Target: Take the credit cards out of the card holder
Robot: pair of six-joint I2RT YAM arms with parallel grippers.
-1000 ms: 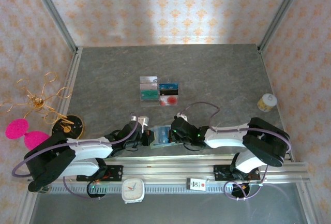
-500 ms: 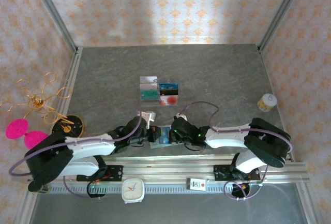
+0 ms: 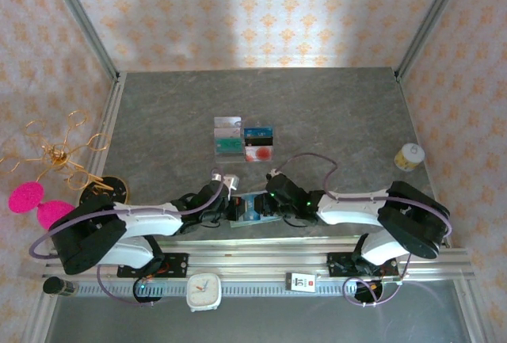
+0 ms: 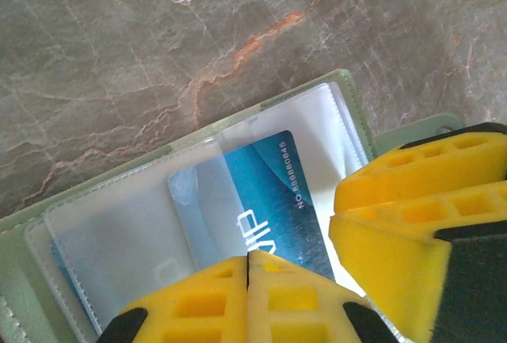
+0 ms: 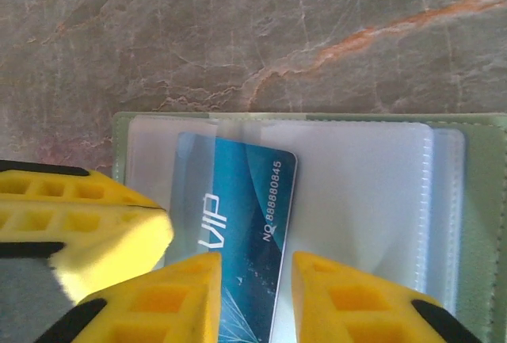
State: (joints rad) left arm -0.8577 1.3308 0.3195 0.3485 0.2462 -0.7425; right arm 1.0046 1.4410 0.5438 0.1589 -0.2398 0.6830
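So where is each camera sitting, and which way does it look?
Top: above and behind the arms, looking down on the table; both arms show.
Left wrist: on the left arm, facing down at the holder; left gripper at bottom.
Right wrist: on the right arm, facing down; right gripper at bottom.
Both wrist views share the blue card.
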